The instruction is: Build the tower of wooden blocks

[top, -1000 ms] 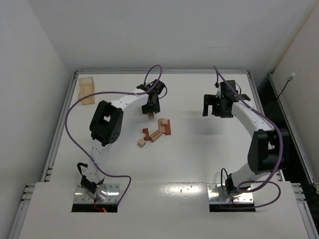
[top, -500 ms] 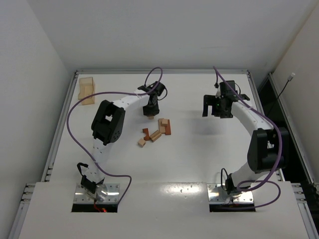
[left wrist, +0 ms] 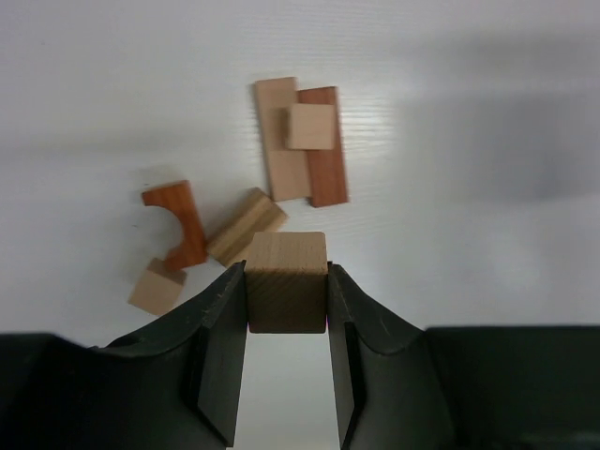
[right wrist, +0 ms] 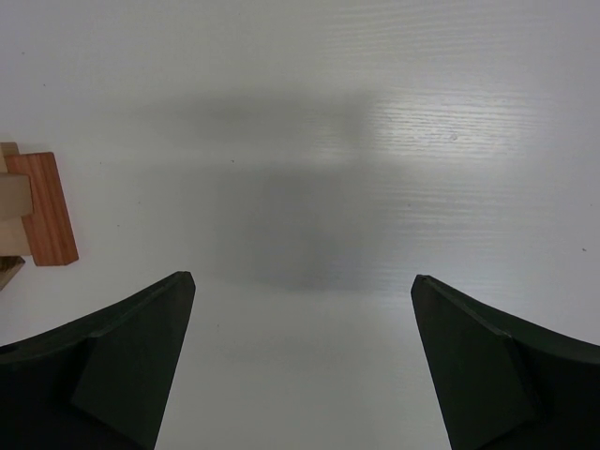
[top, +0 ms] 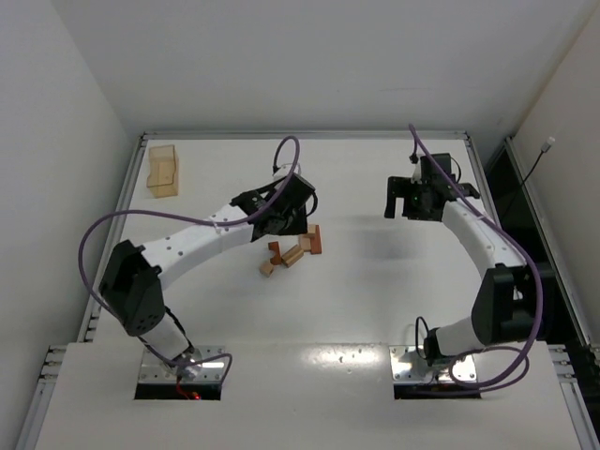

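My left gripper [left wrist: 286,281] is shut on a light tan wooden cube [left wrist: 286,255] and holds it above the loose blocks. Below it, a tan bar [left wrist: 277,150] and a reddish-brown bar [left wrist: 323,164] lie side by side with a small tan cube [left wrist: 310,126] on top. A reddish arch piece [left wrist: 178,220], a tan block [left wrist: 246,225] and a small tan cube [left wrist: 157,287] lie to the left. In the top view the left gripper [top: 289,223] hovers over the cluster [top: 295,248]. My right gripper [right wrist: 302,278] is open and empty, well right of the blocks [top: 410,199].
A translucent tan plastic box [top: 163,171] stands at the back left corner. The reddish-brown bar's end shows at the left edge of the right wrist view [right wrist: 42,208]. The table has a raised rim [top: 300,135] along the back and sides.
My left arm has risen and its gripper has moved from behind the blocks to above them, with the cube in it. The right arm has hardly moved.
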Available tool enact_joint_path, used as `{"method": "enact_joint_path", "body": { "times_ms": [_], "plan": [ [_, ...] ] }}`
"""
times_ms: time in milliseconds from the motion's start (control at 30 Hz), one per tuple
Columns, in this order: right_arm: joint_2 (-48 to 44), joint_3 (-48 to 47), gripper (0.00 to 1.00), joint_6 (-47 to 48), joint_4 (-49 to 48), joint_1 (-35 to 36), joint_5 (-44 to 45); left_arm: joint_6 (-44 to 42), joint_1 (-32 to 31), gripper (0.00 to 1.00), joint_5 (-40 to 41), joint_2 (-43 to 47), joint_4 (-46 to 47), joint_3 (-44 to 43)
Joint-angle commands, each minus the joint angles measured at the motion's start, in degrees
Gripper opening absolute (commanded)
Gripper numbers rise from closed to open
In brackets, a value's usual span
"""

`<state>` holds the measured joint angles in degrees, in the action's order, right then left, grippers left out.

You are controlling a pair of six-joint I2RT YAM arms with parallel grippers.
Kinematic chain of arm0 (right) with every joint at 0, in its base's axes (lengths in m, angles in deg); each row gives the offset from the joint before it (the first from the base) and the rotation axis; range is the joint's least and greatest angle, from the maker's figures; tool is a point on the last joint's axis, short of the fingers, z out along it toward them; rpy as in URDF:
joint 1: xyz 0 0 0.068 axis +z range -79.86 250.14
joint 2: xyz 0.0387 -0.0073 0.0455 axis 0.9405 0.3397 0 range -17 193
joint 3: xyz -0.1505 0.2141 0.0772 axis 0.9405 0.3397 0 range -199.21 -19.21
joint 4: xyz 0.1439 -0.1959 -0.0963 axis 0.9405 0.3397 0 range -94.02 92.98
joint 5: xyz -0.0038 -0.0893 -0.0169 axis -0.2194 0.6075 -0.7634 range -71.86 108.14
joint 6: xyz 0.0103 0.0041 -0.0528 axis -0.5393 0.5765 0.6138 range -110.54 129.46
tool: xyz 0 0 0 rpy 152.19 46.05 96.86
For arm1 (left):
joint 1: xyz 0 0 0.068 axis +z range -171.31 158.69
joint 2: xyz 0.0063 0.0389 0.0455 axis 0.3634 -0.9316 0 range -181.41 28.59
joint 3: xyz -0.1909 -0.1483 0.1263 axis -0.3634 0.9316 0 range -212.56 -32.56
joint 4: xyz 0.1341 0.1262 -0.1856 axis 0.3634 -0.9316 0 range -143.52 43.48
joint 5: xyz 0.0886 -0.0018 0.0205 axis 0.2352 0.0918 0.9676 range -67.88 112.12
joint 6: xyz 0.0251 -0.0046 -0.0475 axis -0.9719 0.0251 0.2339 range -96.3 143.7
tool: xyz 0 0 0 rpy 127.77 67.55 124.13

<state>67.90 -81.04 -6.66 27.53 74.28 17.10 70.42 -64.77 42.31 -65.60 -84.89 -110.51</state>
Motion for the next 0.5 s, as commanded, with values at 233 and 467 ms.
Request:
{"method": "enact_joint_path", "body": {
  "times_ms": [233,467],
  "plan": [
    [-5.27,1.88,0.99,-0.32,-2.20,-2.03,1.65,4.26,-3.91,0.00,-5.24,0.86,3.30,2.02],
    [-5.27,1.88,0.99,-0.32,-2.20,-3.61,1.13,5.31,-6.37,0.00,-5.86,-5.73,2.07,-3.08]
  ]
}}
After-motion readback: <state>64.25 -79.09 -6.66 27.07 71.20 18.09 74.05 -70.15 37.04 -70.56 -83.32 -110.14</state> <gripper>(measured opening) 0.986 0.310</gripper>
